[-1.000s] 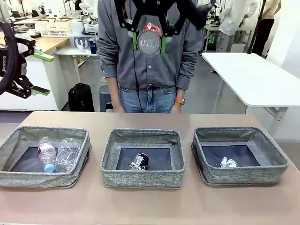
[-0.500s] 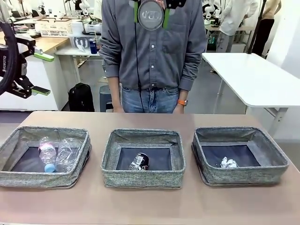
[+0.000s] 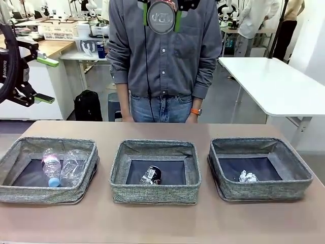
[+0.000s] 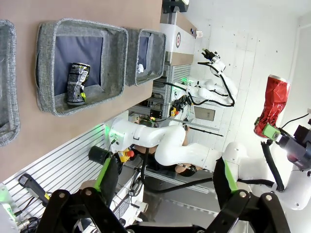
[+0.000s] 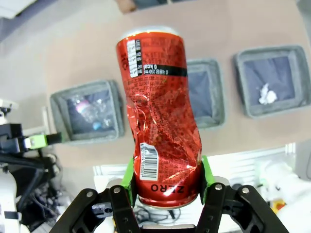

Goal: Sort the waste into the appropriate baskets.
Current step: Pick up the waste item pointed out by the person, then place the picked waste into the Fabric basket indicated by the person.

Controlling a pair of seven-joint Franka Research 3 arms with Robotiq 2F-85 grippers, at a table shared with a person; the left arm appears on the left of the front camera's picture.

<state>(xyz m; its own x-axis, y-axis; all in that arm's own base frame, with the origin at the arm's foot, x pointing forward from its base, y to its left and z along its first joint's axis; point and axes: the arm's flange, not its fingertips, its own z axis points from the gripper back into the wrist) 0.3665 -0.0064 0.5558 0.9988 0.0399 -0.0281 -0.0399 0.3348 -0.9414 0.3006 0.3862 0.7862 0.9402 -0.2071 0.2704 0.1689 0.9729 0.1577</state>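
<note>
High above the middle basket (image 3: 155,194), my right gripper (image 3: 161,14) is shut on a dented red can (image 3: 161,19); in the right wrist view the can (image 5: 160,116) stands upright between the green pads (image 5: 130,177). At the far left my left gripper (image 3: 48,80) hangs open and holds nothing, away from the table. Two clear bottles lie in the left basket (image 3: 45,194), one with a pink label and blue cap (image 3: 51,170), one plain (image 3: 73,166). A black-and-white can (image 3: 151,175) lies in the middle basket, and a white wad (image 3: 247,177) in the right basket (image 3: 264,189).
A person in a grey shirt (image 3: 165,61) stands at the table's far edge, behind the middle basket, with arms down. The brown tabletop (image 3: 162,223) runs bare in front of the baskets. A white table (image 3: 274,81) stands behind on the right.
My right gripper has risen a little with the red can. The left gripper has not moved.
</note>
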